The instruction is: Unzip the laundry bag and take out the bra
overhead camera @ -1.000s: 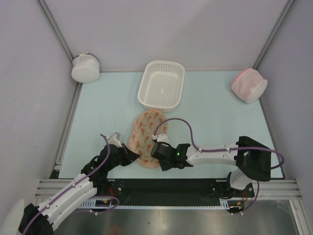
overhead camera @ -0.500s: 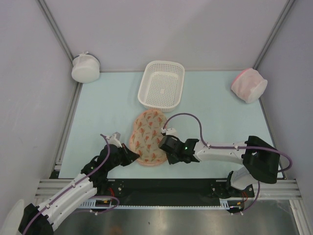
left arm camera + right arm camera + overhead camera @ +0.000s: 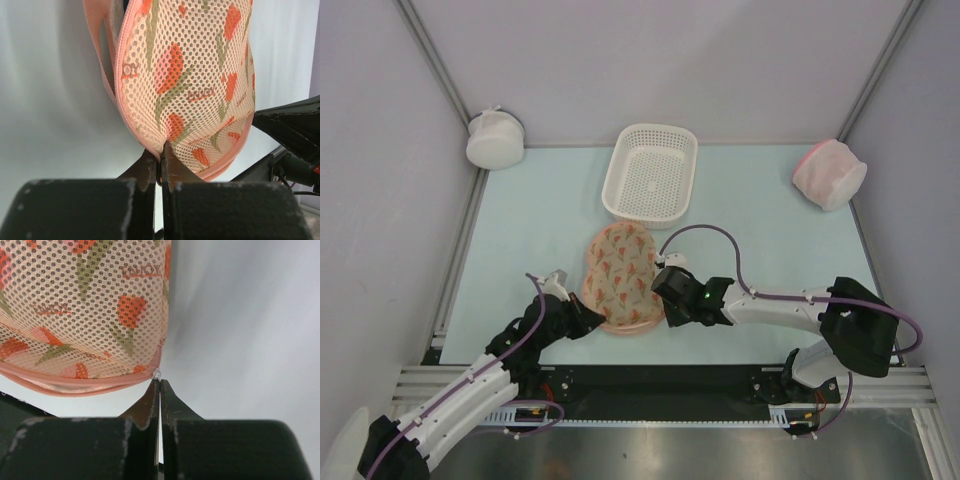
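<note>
The laundry bag (image 3: 620,272), beige mesh with orange-red and green print and pink edging, lies on the table just in front of the white basket. My left gripper (image 3: 588,318) is shut on the bag's pink near-left edge (image 3: 159,149). My right gripper (image 3: 662,298) is at the bag's right side, shut on the small white zipper pull (image 3: 158,374). The zip seam gapes open along the bag's left side (image 3: 111,60) in the left wrist view. The bra is hidden inside the bag; only a dark sliver shows in the gap at the top of that view.
A white perforated basket (image 3: 652,172) stands behind the bag. A round white mesh pouch (image 3: 494,138) sits in the far left corner, and a round pink-and-white mesh pouch (image 3: 830,172) at the far right. Grey walls enclose the table.
My right gripper has moved right and away along the bag's edge with the zipper pull. The bag has spread wider. The left gripper has held still.
</note>
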`<action>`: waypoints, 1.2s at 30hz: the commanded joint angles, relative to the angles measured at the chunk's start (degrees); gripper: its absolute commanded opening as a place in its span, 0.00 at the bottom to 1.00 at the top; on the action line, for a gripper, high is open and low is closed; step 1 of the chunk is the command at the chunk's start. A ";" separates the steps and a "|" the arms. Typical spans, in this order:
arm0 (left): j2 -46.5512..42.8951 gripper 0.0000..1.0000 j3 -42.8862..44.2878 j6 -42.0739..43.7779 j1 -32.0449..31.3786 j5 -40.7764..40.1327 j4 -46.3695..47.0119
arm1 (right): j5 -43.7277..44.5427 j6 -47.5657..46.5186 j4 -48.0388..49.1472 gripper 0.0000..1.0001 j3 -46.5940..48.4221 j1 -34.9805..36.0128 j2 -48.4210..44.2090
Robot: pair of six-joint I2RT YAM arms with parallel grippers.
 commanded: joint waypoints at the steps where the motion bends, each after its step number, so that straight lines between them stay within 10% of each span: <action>1: 1.03 0.04 3.71 5.30 0.90 -3.42 -6.09 | 3.47 -2.11 -5.95 0.00 -0.11 -1.13 -2.21; 4: 0.94 0.52 6.52 7.06 0.90 -3.51 -8.98 | 3.29 -1.76 -8.32 0.00 0.94 -0.52 -3.71; 8: 0.77 0.79 10.74 8.03 0.90 -5.07 -11.89 | 3.90 -1.40 -13.93 0.47 4.80 0.53 -6.26; 14: 2.78 0.92 21.46 11.63 0.99 -8.25 -18.04 | 7.85 -2.63 -20.62 0.73 12.80 2.29 -9.25; 29: 17.99 1.00 37.56 34.91 37.87 1.59 -19.63 | 4.07 -8.61 -6.30 0.71 31.78 12.05 9.19; 36: 18.96 1.00 37.38 36.07 42.12 2.91 -17.26 | 8.90 -8.35 -7.97 0.69 38.12 13.90 20.18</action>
